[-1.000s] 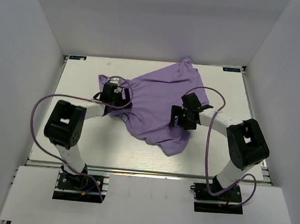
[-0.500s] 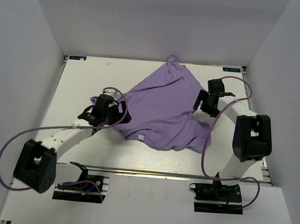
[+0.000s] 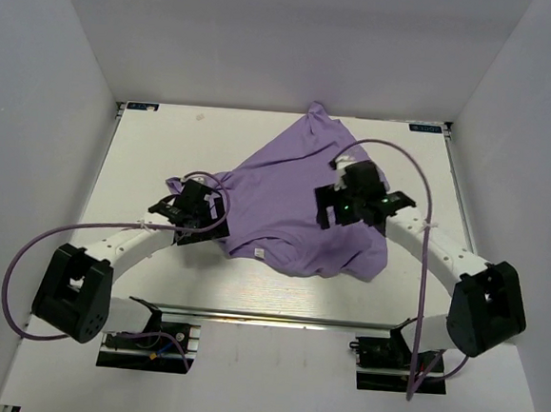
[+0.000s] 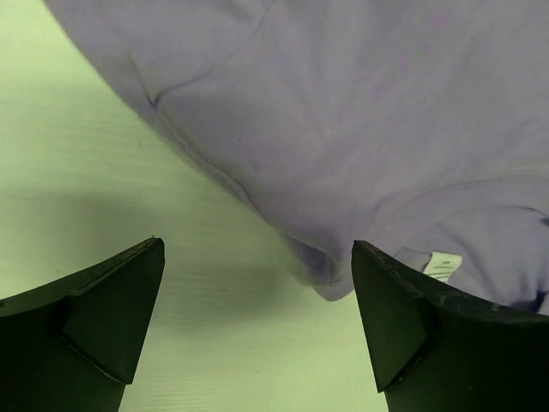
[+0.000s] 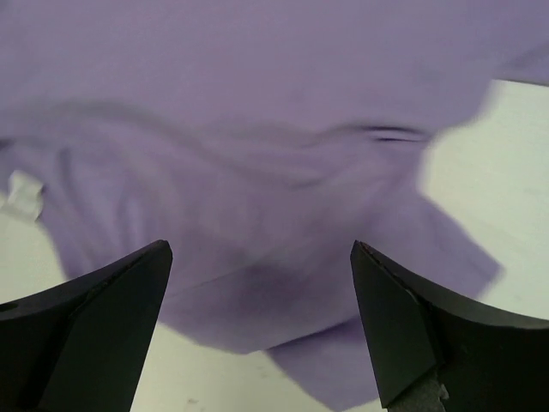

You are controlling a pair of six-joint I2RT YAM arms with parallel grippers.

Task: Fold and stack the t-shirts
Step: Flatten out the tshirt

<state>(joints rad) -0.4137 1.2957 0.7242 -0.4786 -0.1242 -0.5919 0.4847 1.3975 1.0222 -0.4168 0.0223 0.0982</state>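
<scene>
Fingers (image 4: 103, 309) of the left gripper (image 4: 257, 249) stand wide apart, holding nothing, at the near left edge of the t-shirt (image 3: 286, 197); the right gripper (image 5: 260, 249) hangs equally released over its right side. That 1 lavender shirt lies rumpled on the middle of the table (image 3: 146, 158), white neck tag (image 3: 259, 253) showing near its front edge.

T-shirt (image 3: 296, 184) lies across the middle of the table (image 3: 146, 148), w/ one corner reaching the far edge. Neck tag (image 3: 259, 253) sits at the shirt's near edge, on the arms' side. Left gripper (image 3: 205, 222) is at the shirt's left edge, over bare table, cloth just ahead of it and the tag off to its right. Right gripper (image 3: 344, 208) is over the shirt's right part, cloth below both fingers.
</scene>
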